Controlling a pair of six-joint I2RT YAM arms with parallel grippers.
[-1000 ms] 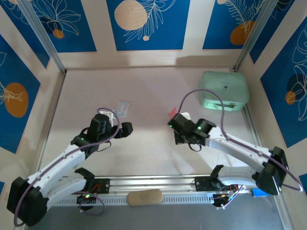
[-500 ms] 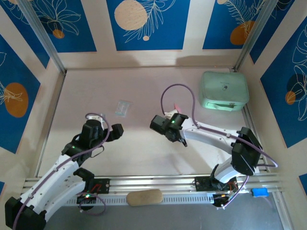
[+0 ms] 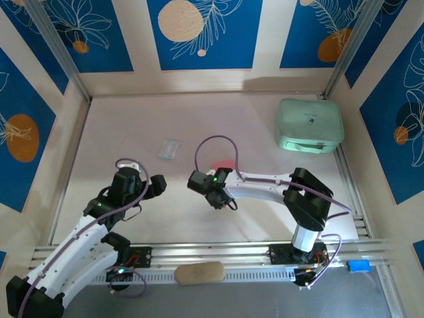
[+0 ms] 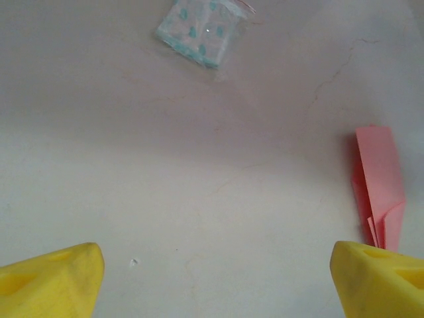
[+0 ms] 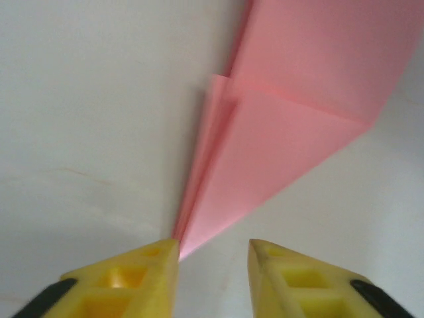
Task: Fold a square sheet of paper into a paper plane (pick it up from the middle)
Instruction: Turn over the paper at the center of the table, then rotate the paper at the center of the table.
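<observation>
Pale matte table top (image 3: 132,126), three things on it.
Salmon-pink folded paper plane (image 5: 285,119) just ahead of right gripper (image 5: 212,265); small clear plastic packet (image 4: 199,33) ahead of left gripper (image 4: 212,285); mint-green rounded case (image 3: 309,126) well apart from both.

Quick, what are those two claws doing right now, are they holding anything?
Left gripper: open, holding nothing.
Right gripper: partly open, tip of the paper plane at its jaws, not clamped.

paper plane (image 3: 224,165) just behind right arm (image 3: 265,187) | clear packet (image 3: 170,148) left of it | mint case (image 3: 309,124) back-right
</observation>
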